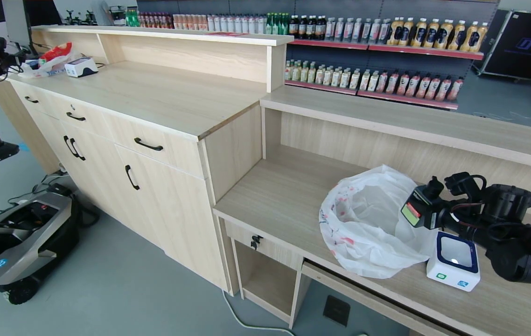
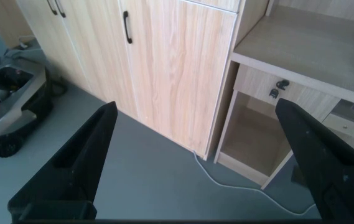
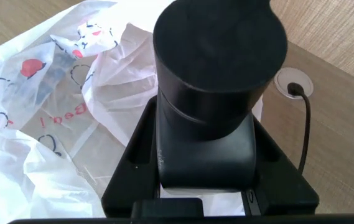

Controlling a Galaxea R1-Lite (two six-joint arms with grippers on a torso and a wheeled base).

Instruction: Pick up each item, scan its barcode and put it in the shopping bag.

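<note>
Lower right in the head view, our right tool [image 1: 422, 210] clamped a dark item [image 3: 217, 81], its red-green label [image 1: 410, 213] unreadable, by the shopping bag [image 1: 363, 224]; our left tool [image 2: 195, 107] stood apart.

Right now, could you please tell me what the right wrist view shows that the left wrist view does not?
Only the right wrist view: the right gripper shut on a black container, and a cable hole with its cable. Only the left wrist view: the left gripper open above the grey floor, near cabinet doors with black handles. Both: the wooden desk and the shopping bag, just its edge in the left wrist view.
</note>
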